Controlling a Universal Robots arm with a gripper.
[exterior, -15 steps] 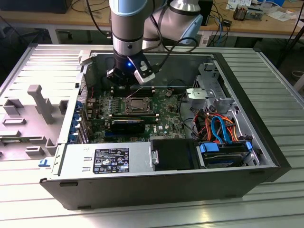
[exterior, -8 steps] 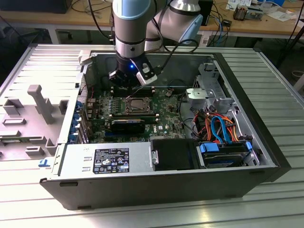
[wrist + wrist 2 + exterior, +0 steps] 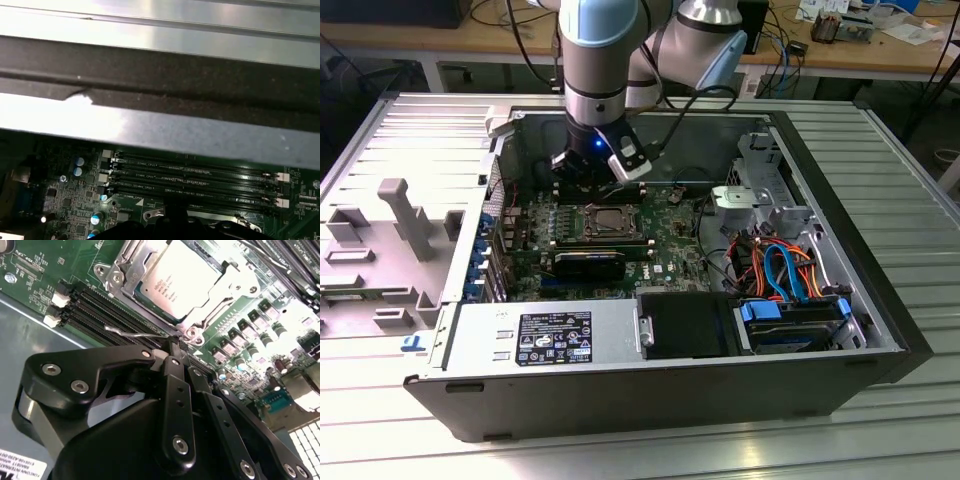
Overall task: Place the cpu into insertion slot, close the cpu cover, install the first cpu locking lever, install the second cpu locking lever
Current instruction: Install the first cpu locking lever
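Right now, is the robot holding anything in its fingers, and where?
It seems to pinch the thin wire locking lever near its end, beside the cpu; the gripper hides the exact hold.

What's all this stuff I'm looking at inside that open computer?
cpu: one, dull silver, seated in the insertion slot.
insertion slot: one, silver rim, middle of the green board.
cpu cover: one, silver frame, lying around the cpu.
locking lever: one seen, thin silver wire, beside the socket at the end effector's tip.
memory slots: several, black, alongside the socket.
power supply: one, silver, front of the case.
cables: a bundle, blue and orange, exterior view's right.
end effector: one, black, over the lever.
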